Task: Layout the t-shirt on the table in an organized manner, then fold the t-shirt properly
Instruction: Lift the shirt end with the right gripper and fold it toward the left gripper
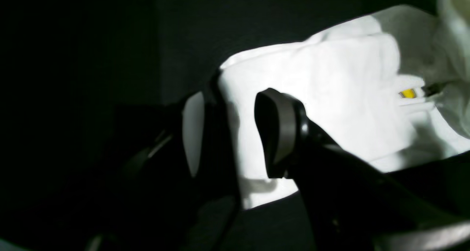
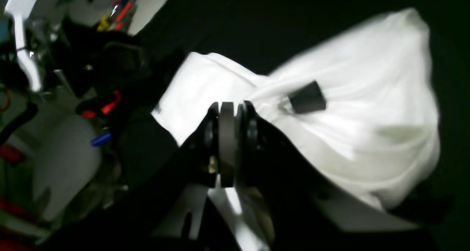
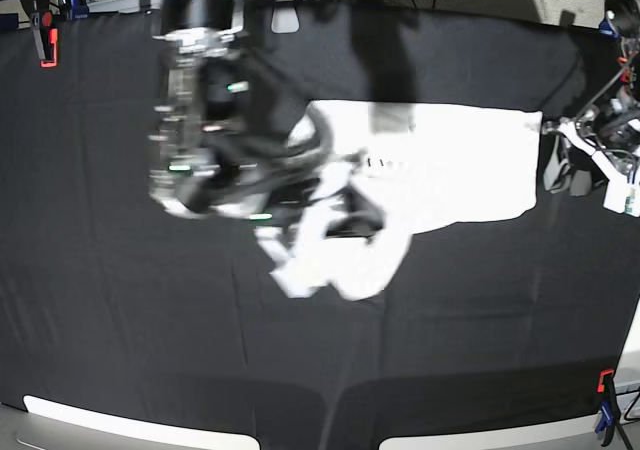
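The t-shirt [image 3: 440, 165] lies partly spread on the table [image 3: 120, 320], bunched toward its middle. The right gripper [image 2: 228, 113] has its jaws pressed together, pinching a gathered fold of the shirt. The left gripper [image 1: 235, 133] stands with jaws spread at the shirt's edge, holding nothing. An orange clamp [image 3: 46, 48] grips the far table edge; another clamp [image 3: 604, 382] sits at the near corner.

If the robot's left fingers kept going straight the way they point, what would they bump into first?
Most likely the t-shirt. In the left wrist view, the left gripper is open and aimed at the shirt's white edge, which shows between its fingers. How far off the cloth lies is hard to judge.
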Robot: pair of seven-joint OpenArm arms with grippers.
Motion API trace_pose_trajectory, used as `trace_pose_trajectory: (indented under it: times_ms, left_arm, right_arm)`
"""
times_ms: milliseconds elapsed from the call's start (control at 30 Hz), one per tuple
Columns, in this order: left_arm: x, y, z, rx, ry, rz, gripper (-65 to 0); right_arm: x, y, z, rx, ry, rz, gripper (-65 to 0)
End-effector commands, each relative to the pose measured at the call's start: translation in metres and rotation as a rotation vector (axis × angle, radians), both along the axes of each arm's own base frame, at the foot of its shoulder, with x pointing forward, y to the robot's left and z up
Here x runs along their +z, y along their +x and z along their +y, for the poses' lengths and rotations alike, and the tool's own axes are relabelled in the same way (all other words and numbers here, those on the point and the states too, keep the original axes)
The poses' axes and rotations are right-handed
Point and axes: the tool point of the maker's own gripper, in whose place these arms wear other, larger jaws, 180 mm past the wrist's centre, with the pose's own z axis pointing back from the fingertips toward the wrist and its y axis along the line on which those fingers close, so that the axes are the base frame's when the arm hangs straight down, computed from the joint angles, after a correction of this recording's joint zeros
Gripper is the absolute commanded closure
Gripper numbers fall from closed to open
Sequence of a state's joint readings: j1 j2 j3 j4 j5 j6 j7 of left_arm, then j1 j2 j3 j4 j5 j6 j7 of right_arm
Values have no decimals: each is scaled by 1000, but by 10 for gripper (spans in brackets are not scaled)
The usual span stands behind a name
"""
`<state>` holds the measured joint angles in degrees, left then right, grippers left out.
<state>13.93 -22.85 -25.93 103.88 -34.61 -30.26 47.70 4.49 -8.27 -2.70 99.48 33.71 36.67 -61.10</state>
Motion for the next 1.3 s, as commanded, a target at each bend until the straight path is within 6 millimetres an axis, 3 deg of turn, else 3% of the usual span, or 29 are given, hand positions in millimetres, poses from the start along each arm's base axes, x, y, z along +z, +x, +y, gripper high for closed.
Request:
trace_pose_trajectory:
  times_ms: [0, 167, 433, 533, 633, 667, 733, 800, 933, 1067, 1167, 1267]
  left_arm:
    - [16, 7, 4, -6, 10, -56, -250]
    - [26, 6, 30, 52, 42, -79, -250]
    - [49, -2, 83, 200, 81, -141, -250]
    - [54, -4, 92, 225, 89, -151, -250]
    - [53, -5, 91, 226, 80, -151, -250]
    - [54, -5, 89, 225, 70, -155, -250]
    - [54, -5, 88, 223, 62, -158, -250]
    - [56, -4, 87, 221, 49, -164, -250]
    - [56, -4, 87, 221, 47, -164, -250]
    - [56, -4, 87, 221, 46, -165, -250]
    - [58, -4, 78, 204, -18, -167, -250]
    - [63, -5, 59, 155, -149, -162, -250]
  right_arm:
    - [25, 7, 13, -4, 52, -74, 0]
    - [40, 1, 61, 3, 61, -163, 0]
    - [78, -41, 121, 144, 216, -290, 0]
    - [95, -54, 135, 176, 295, -338, 0]
    - [95, -64, 148, 216, 307, -359, 0]
    - [91, -65, 152, 230, 284, -369, -35]
    - [84, -67, 161, 261, 255, -385, -204]
    - [84, -68, 168, 281, 259, -406, -331]
    - [94, -70, 173, 300, 286, -442, -355]
    - [101, -59, 169, 284, 279, -466, -354]
    - [93, -37, 157, 248, 200, -448, -354]
    - [76, -2, 129, 168, 61, -406, -354]
